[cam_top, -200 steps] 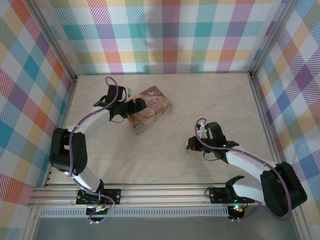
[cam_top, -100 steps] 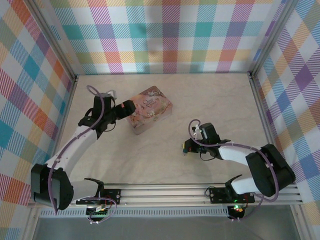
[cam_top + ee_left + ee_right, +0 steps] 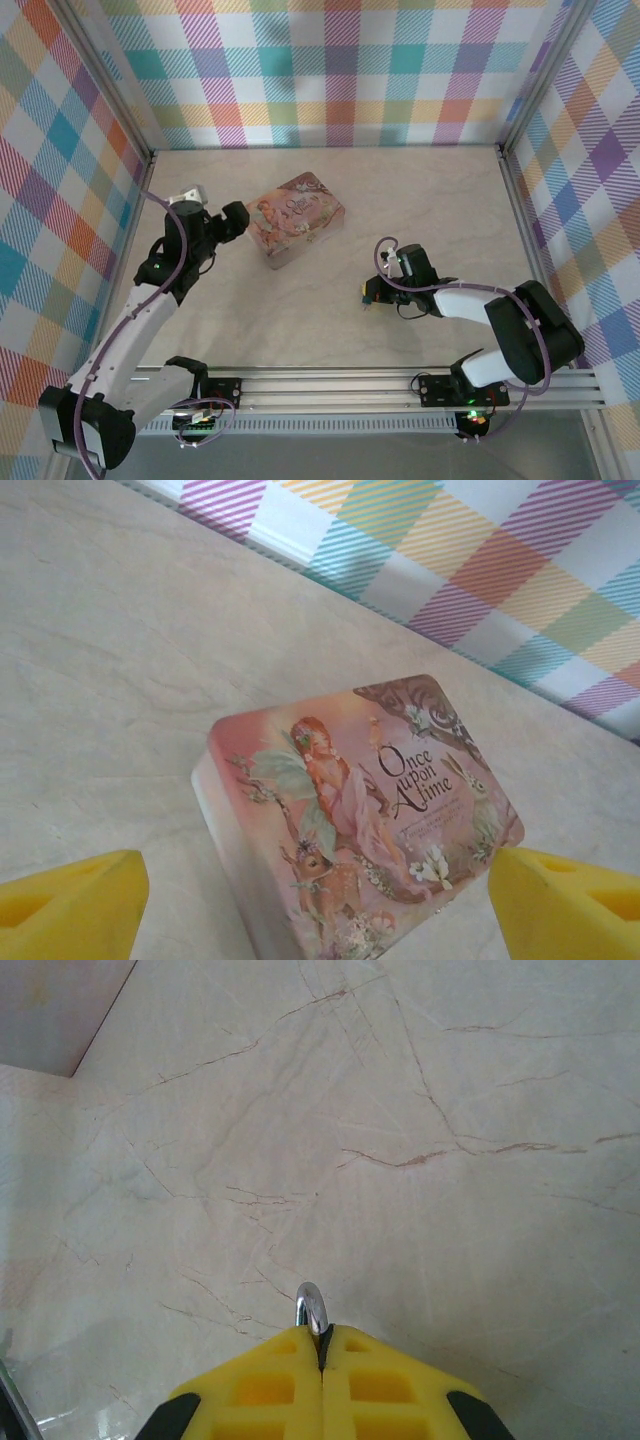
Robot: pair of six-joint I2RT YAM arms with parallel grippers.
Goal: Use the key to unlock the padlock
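Note:
My right gripper (image 3: 368, 294) (image 3: 322, 1345) rests low over the table right of the middle, its yellow fingers pressed together. A thin silvery shackle pokes out between their tips, so it is shut on the padlock (image 3: 311, 1308); the padlock's blue body shows at the fingertips. The key is out of view. My left gripper (image 3: 236, 221) (image 3: 318, 920) hangs open just left of the pink illustrated tin (image 3: 297, 218) (image 3: 360, 800). Its yellow fingertips (image 3: 70, 908) sit wide apart at the bottom corners of the left wrist view, holding nothing and clear of the tin.
The closed pink tin lies at an angle at the back middle of the marble table (image 3: 320, 320). Plaid walls (image 3: 330, 70) enclose the back and both sides. An aluminium rail (image 3: 320, 385) runs along the near edge.
My left arm has drawn back to the left, away from the tin it was reaching over. The right gripper has slid slightly left and stays shut.

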